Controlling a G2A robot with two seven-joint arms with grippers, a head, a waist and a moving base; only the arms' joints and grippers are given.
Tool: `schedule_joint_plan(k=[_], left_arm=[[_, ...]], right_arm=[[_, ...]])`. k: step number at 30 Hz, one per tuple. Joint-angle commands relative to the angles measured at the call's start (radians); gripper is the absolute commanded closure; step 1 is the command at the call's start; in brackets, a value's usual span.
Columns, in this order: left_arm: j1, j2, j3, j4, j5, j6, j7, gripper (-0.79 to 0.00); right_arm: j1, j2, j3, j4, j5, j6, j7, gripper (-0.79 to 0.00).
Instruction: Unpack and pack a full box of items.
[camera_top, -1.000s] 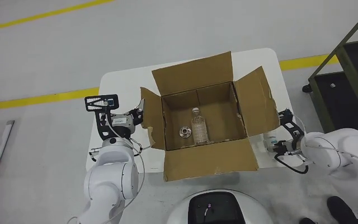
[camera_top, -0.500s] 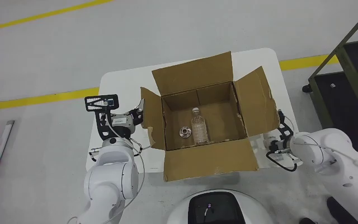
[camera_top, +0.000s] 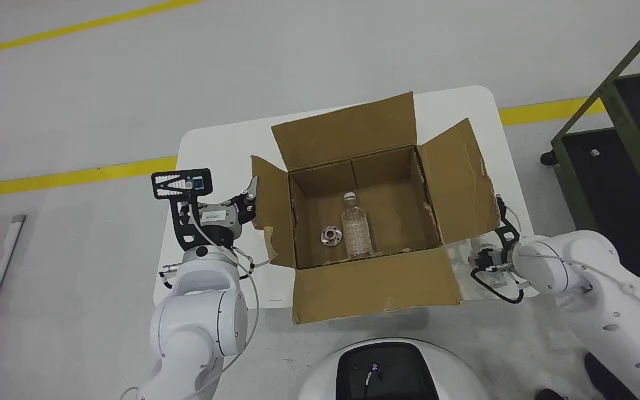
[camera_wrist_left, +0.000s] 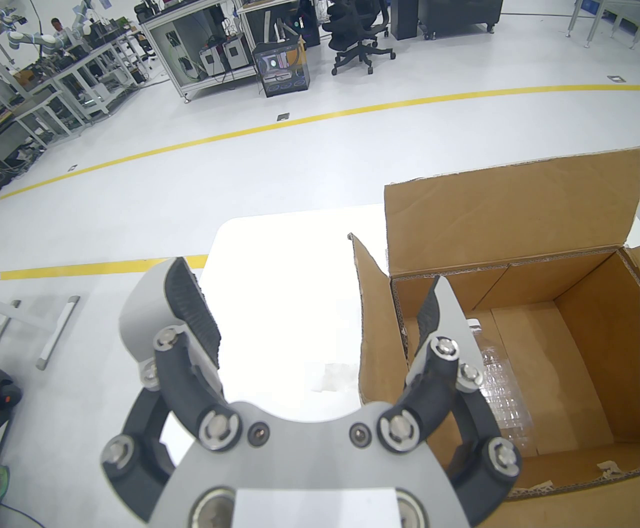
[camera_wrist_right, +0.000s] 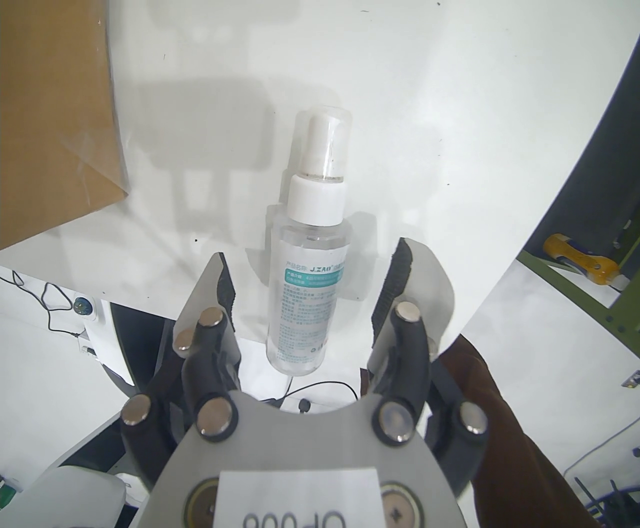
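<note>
An open cardboard box (camera_top: 380, 130) stands mid-table with its flaps spread. Inside lie a clear plastic bottle (camera_top: 355, 226) and a small round metal item (camera_top: 330, 236). A clear spray bottle (camera_wrist_right: 314, 200) with a white collar lies on the white table beside the box's right flap. My right gripper (camera_wrist_right: 310, 255) is open, with one finger on each side of the bottle's body and a gap on both sides. It sits at the box's right flap (camera_top: 487, 252). My left gripper (camera_wrist_left: 307, 277) is open with nothing in it, above the table by the box's left flap (camera_top: 248, 195).
The white table (camera_top: 215, 150) has bare room left of the box. The spray bottle lies near the table's right front edge. A dark green cart (camera_top: 600, 150) stands off the table to the right, holding a yellow-handled tool (camera_wrist_right: 575, 255).
My right arm has moved left toward the box's right flap, bringing its gripper in around the spray bottle. The left arm and the box contents have not moved.
</note>
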Motion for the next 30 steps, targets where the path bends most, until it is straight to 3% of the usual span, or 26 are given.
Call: schedule_joint_plan(k=[1,14,17,21,27,30], left_arm=[[0.000,0.000,0.000,0.000,0.000,0.000,0.000,-0.785],[0.000,0.000,0.000,0.000,0.000,0.000,0.000,-0.785],[0.000,0.000,0.000,0.000,0.000,0.000,0.000,-0.785],[0.000,0.000,0.000,0.000,0.000,0.000,0.000,-0.785],[0.000,0.000,0.000,0.000,0.000,0.000,0.000,-0.785],[0.000,0.000,0.000,0.000,0.000,0.000,0.000,-0.785]], right_arm=[[0.006,-0.002,-0.008,0.005,-0.005,-0.004,-0.002,-0.391],[0.037,-0.013,-0.034,0.037,-0.016,-0.004,0.003,-0.354],[0.038,-0.015,-0.036,0.042,-0.018,-0.005,0.004,-0.283],[0.040,-0.017,-0.035,0.047,-0.023,-0.007,0.006,-0.003],[0.031,-0.016,0.019,0.035,0.016,0.015,-0.013,0.000],[0.016,-0.014,0.090,0.021,0.109,0.020,-0.033,0.000]])
